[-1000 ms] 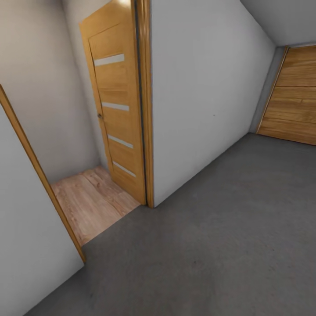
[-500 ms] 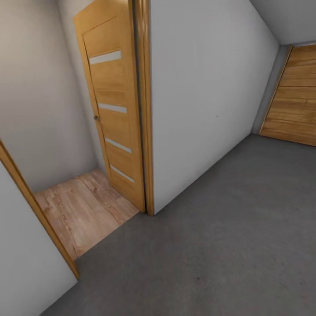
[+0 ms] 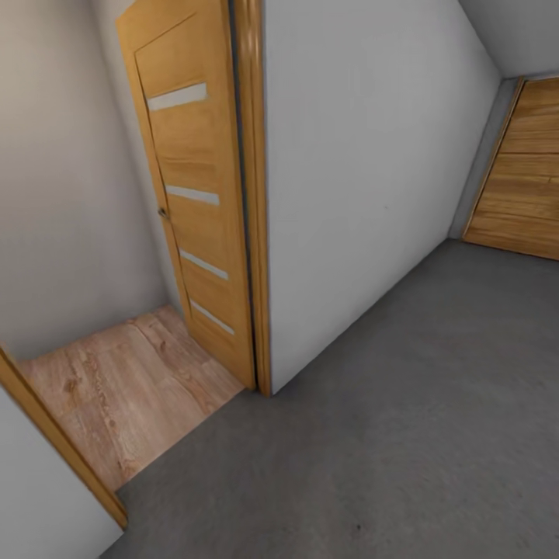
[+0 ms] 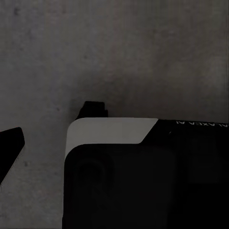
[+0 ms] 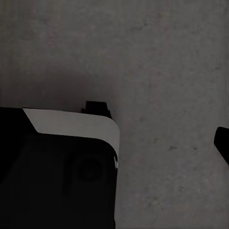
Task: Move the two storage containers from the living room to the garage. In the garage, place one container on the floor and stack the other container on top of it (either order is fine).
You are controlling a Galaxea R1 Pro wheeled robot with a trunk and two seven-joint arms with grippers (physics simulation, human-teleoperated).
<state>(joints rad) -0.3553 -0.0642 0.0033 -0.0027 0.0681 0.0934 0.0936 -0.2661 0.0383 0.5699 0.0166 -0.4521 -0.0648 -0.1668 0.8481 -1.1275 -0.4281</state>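
The two storage containers are out of view. In the head view I stand on the garage's dark grey concrete floor, facing an open doorway. In the left wrist view a black fingertip of my left gripper sits at the picture's edge over the concrete, with nothing beside it. In the right wrist view a black fingertip of my right gripper sits at the opposite edge, also over bare concrete. My own dark body with a white panel covers part of each wrist view.
A honey-wood door with frosted strips stands swung open into a passage with light wood-plank floor. A white wall runs to a wooden garage door at the far right. A door-frame post crosses the lower left.
The whole head picture has shifted, so the camera has moved: more wood-plank floor shows through the doorway and the near left wall has slid down toward the lower left corner of the picture.
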